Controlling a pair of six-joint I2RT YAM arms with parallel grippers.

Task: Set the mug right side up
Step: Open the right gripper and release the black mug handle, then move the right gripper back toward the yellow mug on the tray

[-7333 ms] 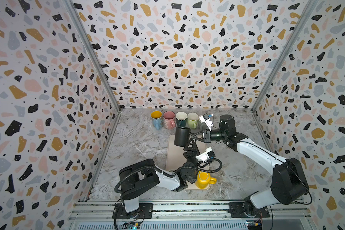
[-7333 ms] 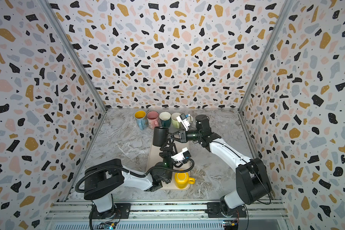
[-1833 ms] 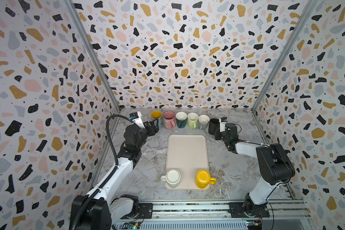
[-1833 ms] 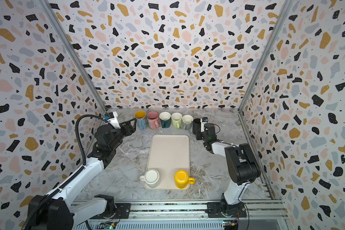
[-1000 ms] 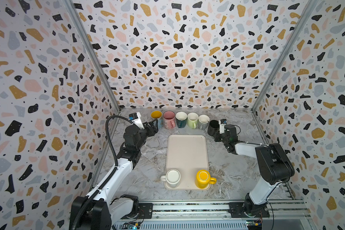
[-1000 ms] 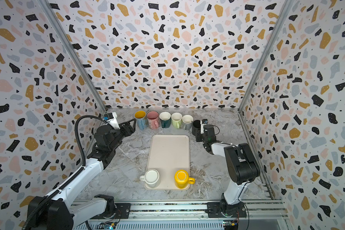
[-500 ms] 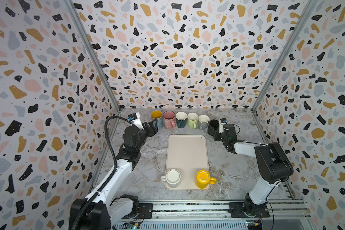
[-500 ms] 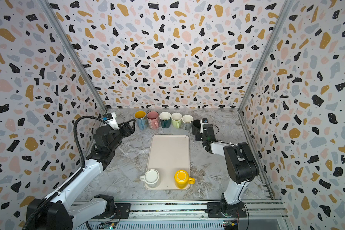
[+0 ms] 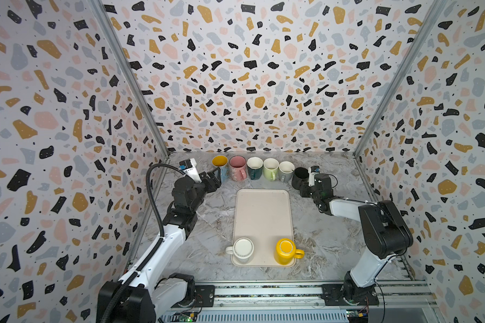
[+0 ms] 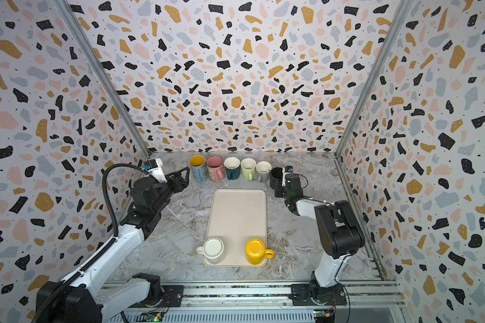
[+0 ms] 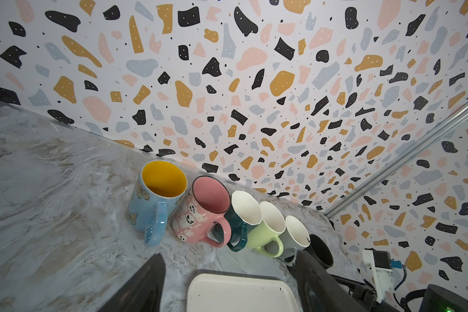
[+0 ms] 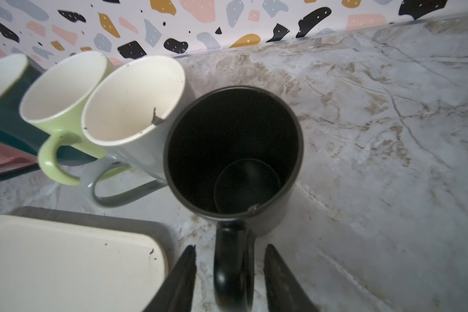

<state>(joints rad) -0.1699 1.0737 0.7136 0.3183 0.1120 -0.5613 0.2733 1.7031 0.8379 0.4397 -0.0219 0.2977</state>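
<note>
The black mug (image 12: 233,146) stands upright, mouth up, at the right end of the row of mugs along the back wall; it also shows in both top views (image 9: 300,175) (image 10: 276,174). Its handle points forward between the fingers of my right gripper (image 12: 230,247), which is open, with a gap on each side of the handle. In a top view the right gripper (image 9: 305,190) sits low on the table just in front of the mug. My left gripper (image 11: 227,254) is open and empty, hovering near the blue mug (image 9: 219,165) at the row's left end.
A cream tray (image 9: 263,212) lies mid-table. A white mug (image 9: 243,248) and a yellow mug (image 9: 284,248) stand at its front edge, seemingly bottom up. Pink (image 9: 237,167), dark green (image 9: 254,167), light green (image 9: 270,167) and grey (image 9: 286,169) mugs fill the row.
My right gripper's jaws have spread apart off the black mug's handle. The mug stays upright in place. The left arm has moved over to the row's left end.
</note>
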